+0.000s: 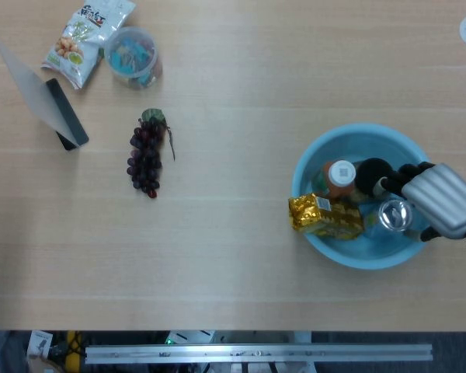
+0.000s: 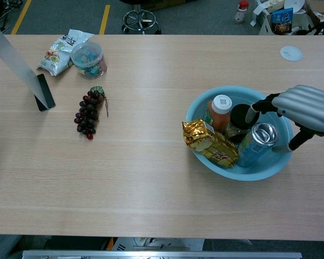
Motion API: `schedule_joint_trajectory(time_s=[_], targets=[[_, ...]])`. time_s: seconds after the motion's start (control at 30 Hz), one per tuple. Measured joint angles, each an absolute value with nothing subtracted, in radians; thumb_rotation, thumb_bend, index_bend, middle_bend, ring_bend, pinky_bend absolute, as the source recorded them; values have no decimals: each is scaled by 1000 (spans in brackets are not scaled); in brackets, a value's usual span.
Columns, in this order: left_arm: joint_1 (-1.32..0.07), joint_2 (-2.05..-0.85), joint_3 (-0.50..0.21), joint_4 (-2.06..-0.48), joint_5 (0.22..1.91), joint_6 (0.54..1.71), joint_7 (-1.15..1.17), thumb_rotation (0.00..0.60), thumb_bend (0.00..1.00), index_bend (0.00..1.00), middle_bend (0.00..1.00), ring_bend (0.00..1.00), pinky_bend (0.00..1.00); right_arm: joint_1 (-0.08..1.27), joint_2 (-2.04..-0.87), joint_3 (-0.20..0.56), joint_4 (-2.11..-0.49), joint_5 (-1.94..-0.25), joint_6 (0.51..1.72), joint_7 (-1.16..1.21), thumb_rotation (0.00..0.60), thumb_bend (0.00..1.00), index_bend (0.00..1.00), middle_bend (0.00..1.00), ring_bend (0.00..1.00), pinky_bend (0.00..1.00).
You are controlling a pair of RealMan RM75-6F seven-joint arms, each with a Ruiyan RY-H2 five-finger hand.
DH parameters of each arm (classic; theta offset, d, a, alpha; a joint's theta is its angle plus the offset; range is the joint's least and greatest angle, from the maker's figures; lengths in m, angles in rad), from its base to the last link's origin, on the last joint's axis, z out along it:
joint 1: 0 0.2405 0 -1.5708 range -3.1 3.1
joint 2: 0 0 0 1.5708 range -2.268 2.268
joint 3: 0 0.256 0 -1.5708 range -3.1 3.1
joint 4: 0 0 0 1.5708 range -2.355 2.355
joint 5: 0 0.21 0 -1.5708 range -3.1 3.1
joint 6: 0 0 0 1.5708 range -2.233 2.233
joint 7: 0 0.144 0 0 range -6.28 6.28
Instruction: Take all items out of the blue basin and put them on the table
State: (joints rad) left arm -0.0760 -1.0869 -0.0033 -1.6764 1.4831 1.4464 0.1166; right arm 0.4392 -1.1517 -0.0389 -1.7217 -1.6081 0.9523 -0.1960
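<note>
Basin contents are sitting untouched in the head view: the blue basin (image 1: 363, 140) is holding a white-capped orange bottle (image 1: 341, 175), a black-lidded jar (image 1: 373, 176), a silver-topped can (image 1: 395, 214) and a gold foil packet (image 1: 324, 216) that is leaning out over the basin's near-left rim. The right hand (image 1: 439, 199) is hovering over the basin's right side, fingers spread and reaching toward the jar and can, gripping nothing. The left hand is not showing in this view beyond a grey sliver at the frame's edge, so I cannot tell its state. Well to the left of the basin, a bunch of grapes (image 1: 145, 155) is already lying on the worktop (image 1: 233, 256).

Seen from the chest view, the right hand (image 2: 305, 108) is hanging just above the can (image 2: 255, 144), which is tilting against the basin (image 2: 227, 96) wall, its fingertips (image 2: 254, 114) nearing the jar (image 2: 243, 117); the hand is open and holding nothing.

Judging by looks, the can is rigid and smooth, probably slippery and moderately heavy if full; wrapping the fingers round its upper body, below the rim, seems safest. The jar and bottle (image 2: 220, 110) are likewise stiff, best taken round the shoulder under the lid. The foil packet (image 2: 209, 141) is probably light and crinkly, and will deform, so a gentle pinch across its overhanging end should serve.
</note>
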Motion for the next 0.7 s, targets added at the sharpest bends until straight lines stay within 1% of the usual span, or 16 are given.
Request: schedule_joint_trajectory(time_s=[0.23,0.33,0.4,0.5,0.6,0.7], targets=[[-78,-1088,-4,-1667,1484,1444,106,600,270,313,307,246,282,450,-1171,-42,-1727,-1588,942,-212,600,40,339,387,321,442],[-77,-1089,-3,-1662,1483,1443,101,600,269,313,307,246,282,453,-1176,-43,-1732,-1582,943,-217,600,79,340,404,333,453],[-77,-1089,-4,-1660,1482,1442,98,600,269,313,307,246,282,453,-1176,-44,-1733,-1577,944,-220,600,144,363,427,361,513],[-76,-1091,-3,-1655,1481,1443,94,600,269,313,307,247,282,453,-1177,-46,-1732,-1566,946,-229,600,213,417,453,400,600],[-76,-1094,-3,-1652,1480,1440,92,600,269,313,307,246,282,454,-1177,-48,-1732,-1549,939,-235,600,280,467,486,439,659],[-75,-1095,-1,-1650,1482,1440,90,600,269,313,308,246,282,455,-1178,-50,-1735,-1537,934,-240,600,315,496,505,468,696]])
